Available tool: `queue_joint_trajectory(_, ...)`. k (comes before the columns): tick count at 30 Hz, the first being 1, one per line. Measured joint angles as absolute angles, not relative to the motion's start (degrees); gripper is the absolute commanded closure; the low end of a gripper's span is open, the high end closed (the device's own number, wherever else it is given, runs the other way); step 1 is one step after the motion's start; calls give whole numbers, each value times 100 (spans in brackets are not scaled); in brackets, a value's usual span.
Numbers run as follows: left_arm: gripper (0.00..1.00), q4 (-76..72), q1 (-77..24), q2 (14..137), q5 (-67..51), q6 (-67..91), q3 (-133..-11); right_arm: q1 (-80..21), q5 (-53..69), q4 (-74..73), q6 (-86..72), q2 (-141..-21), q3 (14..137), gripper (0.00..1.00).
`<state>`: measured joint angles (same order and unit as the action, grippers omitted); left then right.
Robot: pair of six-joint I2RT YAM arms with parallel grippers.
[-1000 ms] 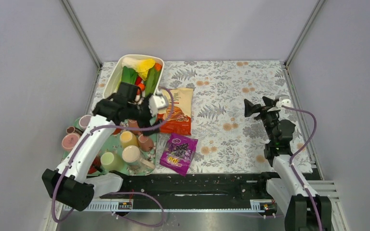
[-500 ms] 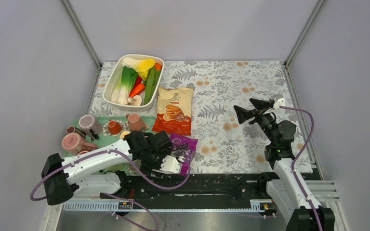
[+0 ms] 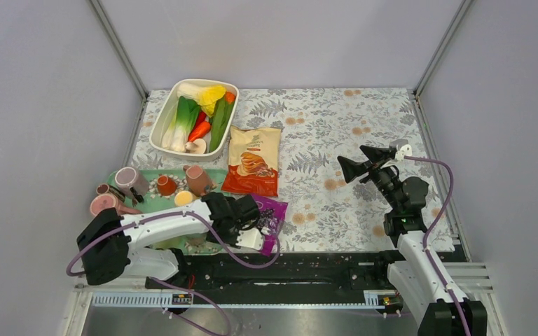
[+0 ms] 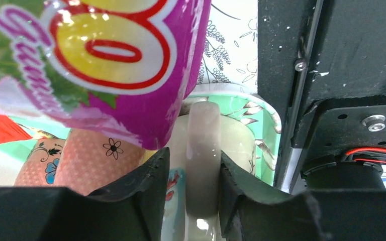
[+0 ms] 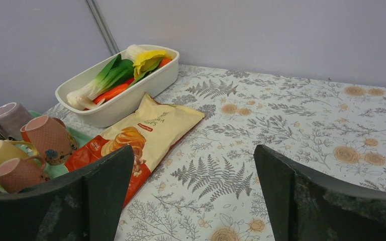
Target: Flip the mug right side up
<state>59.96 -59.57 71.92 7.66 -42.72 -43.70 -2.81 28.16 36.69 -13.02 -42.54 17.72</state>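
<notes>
At the green tray's (image 4: 262, 121) near right corner the mug (image 4: 237, 143) sits straight ahead of the left gripper (image 4: 194, 156), its handle (image 4: 203, 135) running lengthwise between jaws that flank it, grip uncertain, while the right gripper (image 5: 193, 153) gapes well beyond the tray

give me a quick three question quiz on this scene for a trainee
1. True or false: the right gripper holds a mug.
2. Which part of the mug does the left gripper straddle? A rim, B handle, C base.
3. What fills the white tub?

Key: 1 false, it is open and empty. 2 B. 3 vegetables.
</notes>
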Motion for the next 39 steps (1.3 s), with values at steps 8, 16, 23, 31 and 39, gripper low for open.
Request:
queue_joint_trajectory(8,100,6104,-5968,7830,829,-4147,-4536,-296,2829,3931,-1380,-4263,1658,1)
queue_joint_trajectory(16,100,6263,-5946,7891,598,-4036,-4853,-301,2947,4091,-1483,-4329,1658,1)
queue_joint_trajectory(23,100,6206,-5380,7299,338,-3830,-5745,-368,3006,3990,-1570,-4508,1686,1)
queue_joint_trajectory(31,100,5983,-4491,6792,-156,-3404,-6254,-1170,3422,3675,-1920,-5227,2104,1)
queue_joint_trajectory(39,100,5406,-3299,6731,-1142,-2290,-7109,-2685,3658,3872,-2510,-6235,2576,4)
